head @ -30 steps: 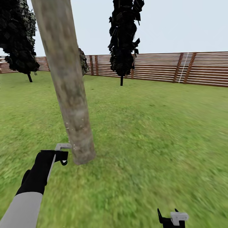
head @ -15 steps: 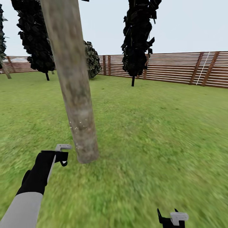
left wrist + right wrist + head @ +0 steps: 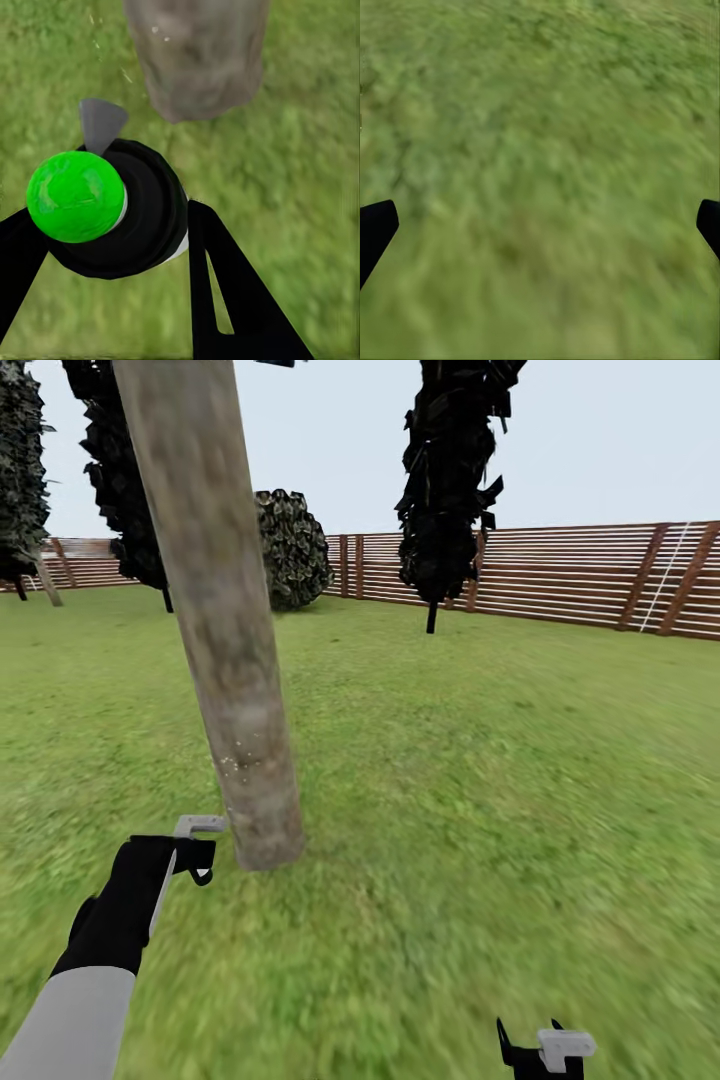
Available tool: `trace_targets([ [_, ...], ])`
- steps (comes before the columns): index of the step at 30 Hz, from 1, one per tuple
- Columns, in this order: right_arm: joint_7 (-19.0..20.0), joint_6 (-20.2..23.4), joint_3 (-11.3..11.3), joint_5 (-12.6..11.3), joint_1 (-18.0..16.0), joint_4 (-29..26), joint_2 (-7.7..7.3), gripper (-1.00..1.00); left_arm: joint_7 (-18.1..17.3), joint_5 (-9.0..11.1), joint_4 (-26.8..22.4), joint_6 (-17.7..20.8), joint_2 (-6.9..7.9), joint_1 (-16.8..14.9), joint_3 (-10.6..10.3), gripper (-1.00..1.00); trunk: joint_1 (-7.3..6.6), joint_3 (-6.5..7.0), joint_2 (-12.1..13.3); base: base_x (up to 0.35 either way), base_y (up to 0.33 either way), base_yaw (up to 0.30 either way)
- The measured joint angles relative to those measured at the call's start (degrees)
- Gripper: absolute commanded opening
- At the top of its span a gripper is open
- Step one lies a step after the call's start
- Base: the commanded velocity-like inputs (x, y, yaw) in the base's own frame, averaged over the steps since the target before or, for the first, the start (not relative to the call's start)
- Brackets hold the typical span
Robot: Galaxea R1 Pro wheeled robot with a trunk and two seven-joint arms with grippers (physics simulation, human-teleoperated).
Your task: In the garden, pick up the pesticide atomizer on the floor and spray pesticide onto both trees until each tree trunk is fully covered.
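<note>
Since the earlier frames the view has swung, bringing a round bush (image 3: 291, 548) into sight by the fence (image 3: 560, 575). The left claw (image 3: 112, 225) is clamped on the one sprayer (image 3: 105, 206), whose grey nozzle (image 3: 200, 825) points at the single thick trunk (image 3: 225, 630) just ahead; white specks (image 3: 232, 763) dot the bark. The right claw (image 3: 540, 225) hangs spread wide and empty over the grass (image 3: 500, 780).

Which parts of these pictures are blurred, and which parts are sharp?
Head view: near grass smeared, fence and tree trunk sharper. Left wrist view: green-capped atomizer crisp, trunk soft. Right wrist view: grass blurred throughout.
</note>
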Motion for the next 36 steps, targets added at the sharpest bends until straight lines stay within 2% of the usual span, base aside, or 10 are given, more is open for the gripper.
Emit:
trace_targets([
  [6, 0.0, 0.0, 0.0, 0.0, 0.0, 0.0, 0.0, 1.0, 0.0, 0.0, 0.8, 0.0, 0.03, 0.0, 0.0, -1.0, -0.01, 0.0, 0.0, 0.045, -0.274, 0.267],
  [12, 0.0, 0.0, 0.0, 0.0, 0.0, 0.0, 0.0, 1.0, 0.1, -0.2, 6.1, -0.5, 0.06, 0.6, -0.1, -1.0, -0.01, 0.0, 0.0, 0.093, -0.274, 0.035],
  [16, 0.0, 0.0, 0.0, 0.0, 0.0, 0.0, 0.0, 1.0, 0.1, -0.3, 6.4, -0.5, 0.06, 0.7, 0.0, -1.0, -0.01, 0.0, 0.0, 0.1, -0.274, 0.013],
  [21, 0.0, 0.0, 0.0, 0.0, 0.0, 0.0, 0.0, 1.0, 0.2, -0.3, 7.0, -0.5, 0.22, 0.9, 0.1, -1.0, -0.01, 0.0, 0.0, 0.125, -0.272, 0.235],
  [23, 0.0, 0.0, 0.0, 0.0, 0.0, 0.0, 0.0, 1.0, 0.2, -0.3, 7.4, -0.6, 0.24, 1.7, 0.2, -1.0, -0.02, 0.0, 0.0, 0.183, -0.242, 0.276],
  [24, 0.0, 0.0, 0.0, 0.0, 0.0, 0.0, 0.0, 1.0, 0.2, -0.4, 8.0, -0.7, 0.41, 3.1, 0.3, -1.0, -0.02, -0.01, 0.0, 0.21, -0.225, 0.278],
  [28, 0.0, 0.0, 0.0, 0.0, 0.0, 0.0, 0.0, 1.0, 0.1, -0.2, 8.7, -0.8, 0.37, 3.8, 0.3, -1.0, -0.02, 0.0, 0.0, 0.225, -0.21, 0.235],
  [36, 0.0, 0.0, 0.0, 0.0, 0.0, 0.0, -0.26, 1.0, 0.2, -0.2, 9.0, -1.1, 0.31, 4.0, 0.2, -1.0, -0.03, 0.0, 0.0, 0.24, -0.195, 0.016],
])
